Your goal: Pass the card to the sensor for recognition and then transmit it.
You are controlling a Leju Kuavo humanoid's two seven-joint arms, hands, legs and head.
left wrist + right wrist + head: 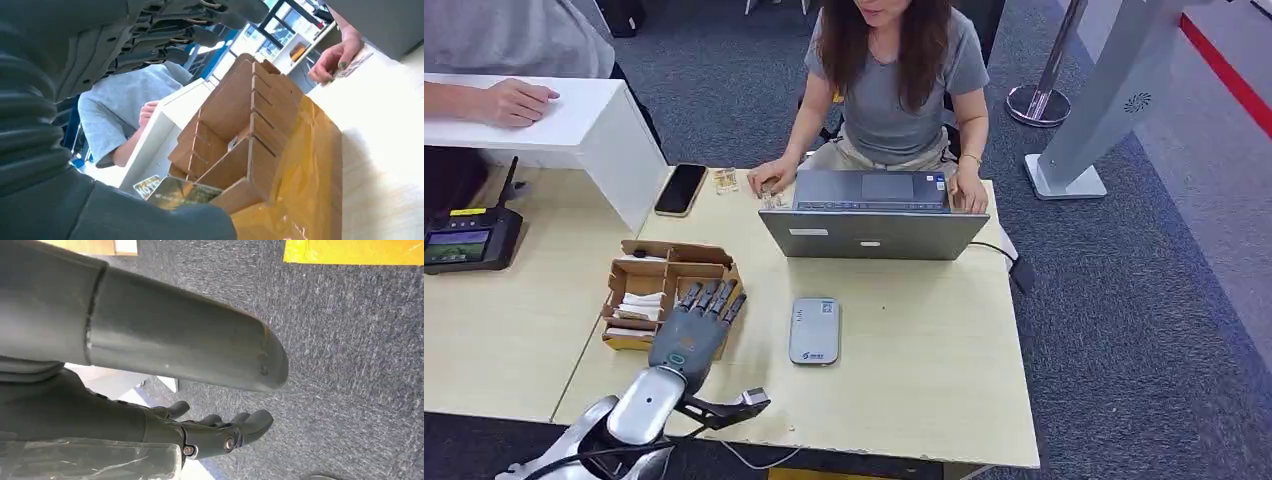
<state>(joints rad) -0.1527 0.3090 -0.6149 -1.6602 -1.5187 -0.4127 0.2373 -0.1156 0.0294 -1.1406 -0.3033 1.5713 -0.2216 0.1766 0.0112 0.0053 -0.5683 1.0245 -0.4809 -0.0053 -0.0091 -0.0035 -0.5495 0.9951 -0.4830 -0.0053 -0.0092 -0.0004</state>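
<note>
My left hand (692,330) hovers flat over the near end of a brown cardboard divider box (664,275), fingers stretched out and thumb tucked under the hand. White cards (639,305) lie in the box's compartments. From the left wrist view, the left hand (75,100) is close to the box (250,130), and a printed card (172,192) shows just past the thumb; I cannot tell if it touches the hand. The grey card sensor (814,330) lies flat to the right of the hand. My right hand (215,432) hangs over carpet, holding nothing.
A person sits at a grey laptop (874,215) behind the sensor. A black phone (680,189) lies at the back left. A black terminal (469,240) sits on the left table. Another person's hand rests on a raised white counter (574,120).
</note>
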